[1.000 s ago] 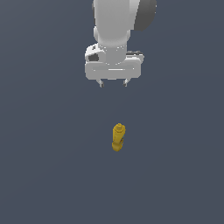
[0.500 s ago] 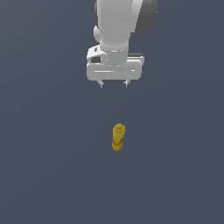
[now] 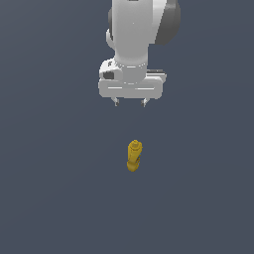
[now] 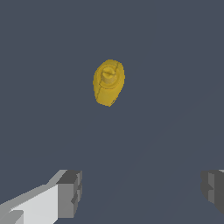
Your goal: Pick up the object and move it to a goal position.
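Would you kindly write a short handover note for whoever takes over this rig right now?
Gripper: open and empty, hanging apart from the bottle, nothing between its fingers.
Yellow bottle: standing on the dark floor, nearer the camera than the gripper in the exterior view; the wrist view looks down on its cap.
Done: nothing yet; the bottle is not grasped.
Left: line up over the bottle, descend, close on it, lift, and carry it to the goal. No goal marker shows in either view.
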You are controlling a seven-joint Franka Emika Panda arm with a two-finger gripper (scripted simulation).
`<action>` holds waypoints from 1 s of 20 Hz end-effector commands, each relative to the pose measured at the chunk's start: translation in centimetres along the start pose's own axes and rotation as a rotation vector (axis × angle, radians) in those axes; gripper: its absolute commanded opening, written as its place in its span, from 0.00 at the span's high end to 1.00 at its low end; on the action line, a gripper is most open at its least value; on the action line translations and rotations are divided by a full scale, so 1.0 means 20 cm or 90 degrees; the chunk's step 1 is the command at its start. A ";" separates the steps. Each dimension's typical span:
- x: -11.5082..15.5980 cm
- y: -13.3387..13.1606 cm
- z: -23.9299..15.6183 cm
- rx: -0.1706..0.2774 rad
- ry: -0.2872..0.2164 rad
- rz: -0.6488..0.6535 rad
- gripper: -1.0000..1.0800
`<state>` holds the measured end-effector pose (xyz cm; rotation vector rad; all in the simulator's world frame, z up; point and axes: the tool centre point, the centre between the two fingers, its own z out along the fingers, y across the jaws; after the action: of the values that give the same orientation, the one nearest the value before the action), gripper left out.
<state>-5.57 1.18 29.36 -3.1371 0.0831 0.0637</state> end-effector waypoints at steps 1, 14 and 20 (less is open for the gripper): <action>0.06 -0.01 0.03 0.000 0.002 0.024 0.04; 0.42 -0.10 0.26 0.002 0.020 0.184 0.04; 0.50 -0.12 0.33 0.003 0.025 0.223 0.04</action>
<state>3.88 3.09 22.70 -3.0828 0.6068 0.0067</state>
